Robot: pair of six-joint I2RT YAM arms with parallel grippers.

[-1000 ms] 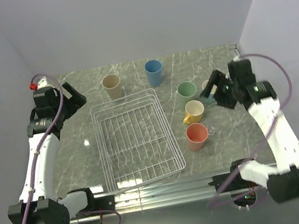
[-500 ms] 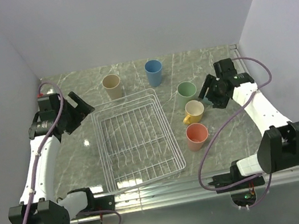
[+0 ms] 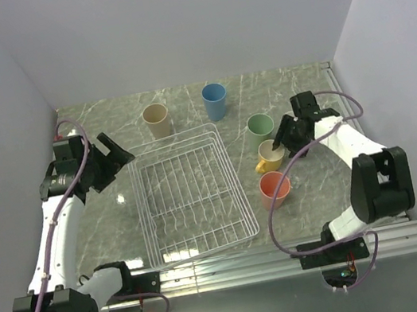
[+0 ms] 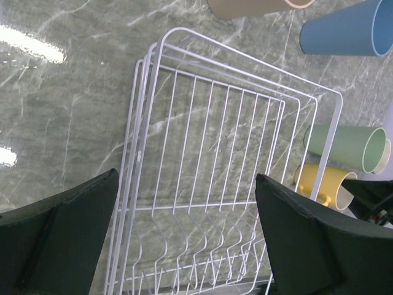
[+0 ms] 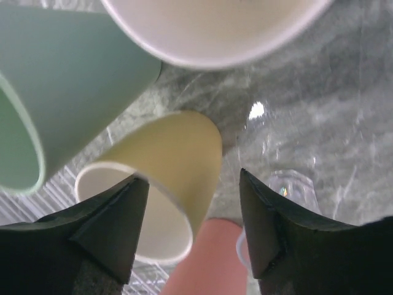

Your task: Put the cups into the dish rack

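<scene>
The white wire dish rack (image 3: pixel 140 208) lies mid-table with nothing in it. Behind it stand a beige cup (image 3: pixel 157 120) and a blue cup (image 3: pixel 215 101). To its right are a green cup (image 3: pixel 261 126), a yellow mug (image 3: pixel 271 154) and a salmon cup (image 3: pixel 274 189). My right gripper (image 3: pixel 280 142) is open, low over the yellow mug (image 5: pixel 184 153). One finger hangs over the mug's mouth and the other outside its wall, with a gap left. My left gripper (image 4: pixel 185 184) is open and holds nothing. It hovers at the dish rack's (image 4: pixel 138 123) left edge.
A pale cup rim (image 5: pixel 215 31) fills the top of the right wrist view, close behind the green cup (image 5: pixel 73 80) and the yellow mug. The salmon cup (image 5: pixel 206 258) stands just in front of the mug. Walls close the table at the left, back and right.
My right gripper has swung left onto the yellow mug and its jaws have narrowed. My left gripper has shifted slightly down and toward the rack, still wide open.
</scene>
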